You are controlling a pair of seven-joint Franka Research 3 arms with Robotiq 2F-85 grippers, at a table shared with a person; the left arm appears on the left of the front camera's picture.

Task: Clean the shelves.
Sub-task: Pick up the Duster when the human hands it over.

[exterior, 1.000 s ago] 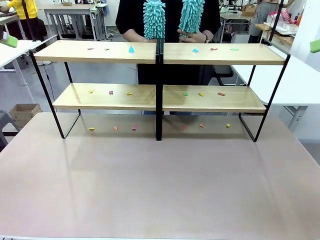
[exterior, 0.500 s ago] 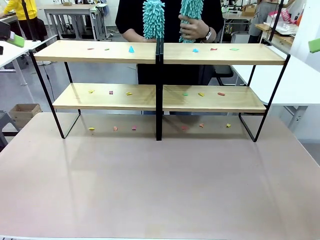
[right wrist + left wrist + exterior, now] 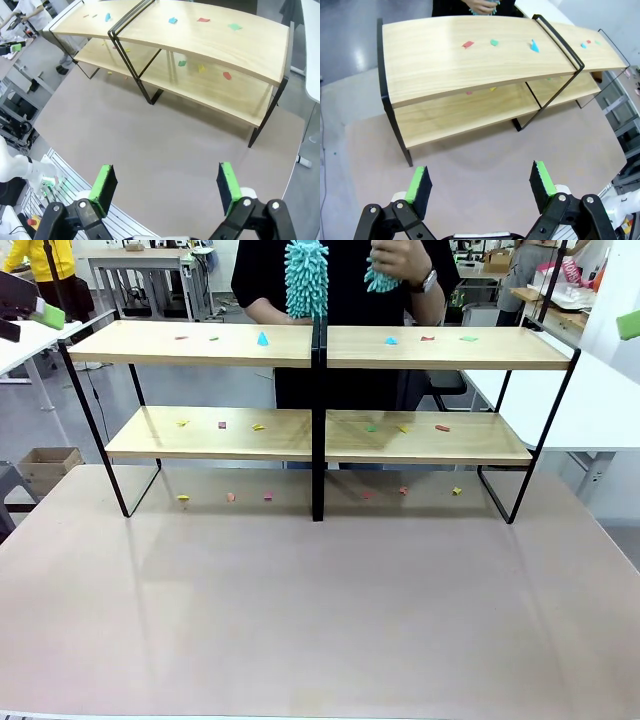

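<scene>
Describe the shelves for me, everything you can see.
The shelves are a wide two-tier rack: long light wooden boards on a thin black metal frame with a central post. It stands upright on the beige table. Small coloured scraps lie on both boards and on the table beneath.

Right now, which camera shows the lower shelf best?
The front view: the lower shelf shows end to end, scraps and all. In the left wrist view the top board hides much of it; the right wrist view shows one half clearly.
</scene>
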